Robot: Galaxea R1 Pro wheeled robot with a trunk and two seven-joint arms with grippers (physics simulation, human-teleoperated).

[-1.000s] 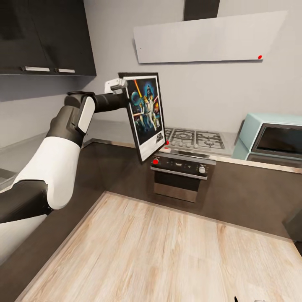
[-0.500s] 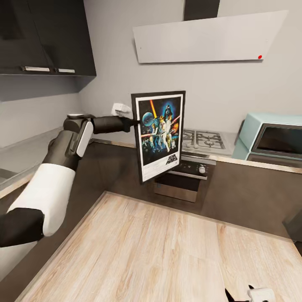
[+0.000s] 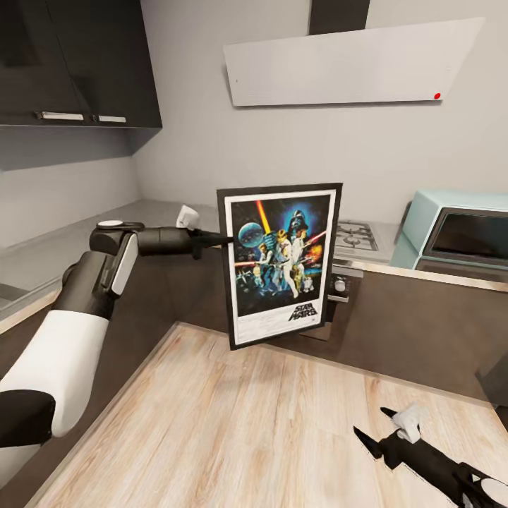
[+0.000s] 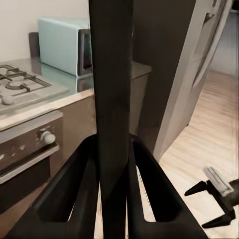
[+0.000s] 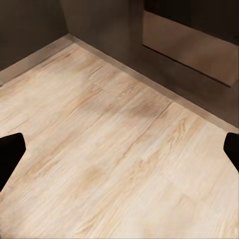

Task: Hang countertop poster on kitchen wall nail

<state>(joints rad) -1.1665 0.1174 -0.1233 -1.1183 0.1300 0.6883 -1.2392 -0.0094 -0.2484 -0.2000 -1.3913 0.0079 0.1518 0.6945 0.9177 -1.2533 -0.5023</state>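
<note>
The poster (image 3: 280, 263) is held upright by its nine-o'clock edge, clamped in the left gripper (image 3: 220, 240), while the right gripper (image 3: 372, 427) is spread open at five o'clock.

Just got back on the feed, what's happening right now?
The left gripper is clamped on the left edge of the poster, holding it upright in the air in front of the oven and hob, off the countertop. The right gripper is open and empty, low over the wooden floor. The poster is not hung yet.
</note>
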